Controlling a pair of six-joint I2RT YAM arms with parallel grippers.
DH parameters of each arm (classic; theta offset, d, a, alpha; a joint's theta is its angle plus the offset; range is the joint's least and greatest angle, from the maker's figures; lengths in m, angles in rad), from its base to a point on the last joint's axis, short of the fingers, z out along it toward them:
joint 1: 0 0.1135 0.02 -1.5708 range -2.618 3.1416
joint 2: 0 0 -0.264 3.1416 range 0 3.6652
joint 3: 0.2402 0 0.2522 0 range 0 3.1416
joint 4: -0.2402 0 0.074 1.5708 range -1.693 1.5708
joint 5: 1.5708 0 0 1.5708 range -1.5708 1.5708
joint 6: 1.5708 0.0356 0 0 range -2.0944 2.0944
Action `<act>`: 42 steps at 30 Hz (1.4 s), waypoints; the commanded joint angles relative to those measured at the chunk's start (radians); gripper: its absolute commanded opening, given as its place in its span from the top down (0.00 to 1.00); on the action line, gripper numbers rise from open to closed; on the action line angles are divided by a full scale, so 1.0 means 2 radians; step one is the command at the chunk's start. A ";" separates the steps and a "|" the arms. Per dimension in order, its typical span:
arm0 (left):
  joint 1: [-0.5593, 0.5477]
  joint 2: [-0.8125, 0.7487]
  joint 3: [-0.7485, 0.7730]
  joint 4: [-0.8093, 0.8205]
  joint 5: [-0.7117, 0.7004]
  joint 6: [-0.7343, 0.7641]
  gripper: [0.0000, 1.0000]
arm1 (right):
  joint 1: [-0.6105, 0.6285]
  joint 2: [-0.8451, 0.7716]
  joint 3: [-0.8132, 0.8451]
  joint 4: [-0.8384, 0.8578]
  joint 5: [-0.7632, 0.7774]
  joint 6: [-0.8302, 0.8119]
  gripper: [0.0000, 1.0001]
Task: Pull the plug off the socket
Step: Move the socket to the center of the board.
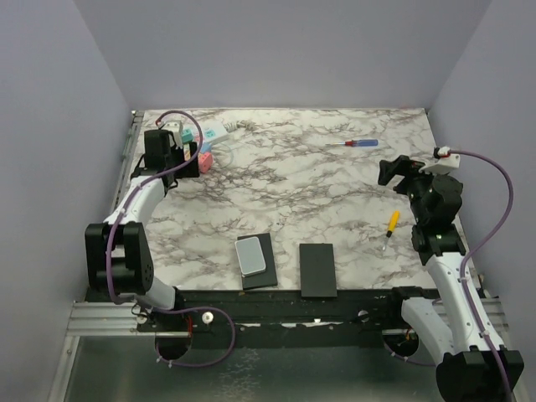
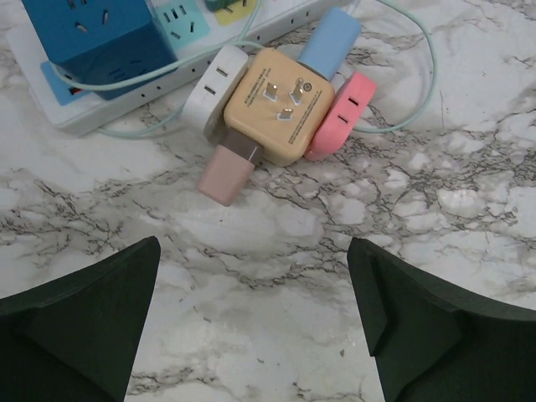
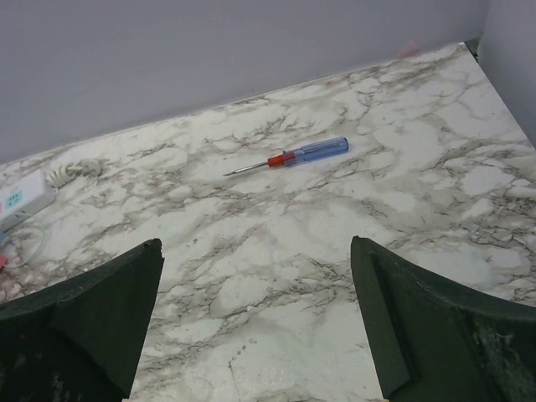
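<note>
The socket (image 2: 126,105), a long white strip with pastel outlet faces, lies at the far left of the table (image 1: 216,131). A dark blue cube plug (image 2: 96,33) stands on it. Beside the strip a tan cube adapter (image 2: 276,105) lies loose on the marble, prongs up, with white, pink and blue side blocks and a teal cord round it. My left gripper (image 2: 253,247) is open just short of that adapter, nothing between its fingers; from above it hangs by the strip (image 1: 180,155). My right gripper (image 3: 255,244) is open over bare marble at the right (image 1: 387,172). The strip's end (image 3: 21,199) shows at its far left.
A blue-handled screwdriver (image 1: 356,143) lies at the back right. A yellow one (image 1: 390,224) lies near the right arm. A grey box (image 1: 253,255) on a black pad and a second black pad (image 1: 317,270) sit at the near edge. Walls close the left, back and right.
</note>
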 commanded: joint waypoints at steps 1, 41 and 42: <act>0.005 0.041 0.046 0.026 0.029 0.053 0.02 | -0.001 -0.005 -0.006 0.018 -0.028 -0.003 0.00; 0.055 0.239 0.178 0.033 0.188 0.102 0.24 | -0.001 0.024 -0.001 0.019 -0.044 -0.014 0.00; 0.055 0.238 0.175 0.033 0.190 0.102 0.29 | -0.001 0.023 -0.001 0.018 -0.041 -0.013 0.00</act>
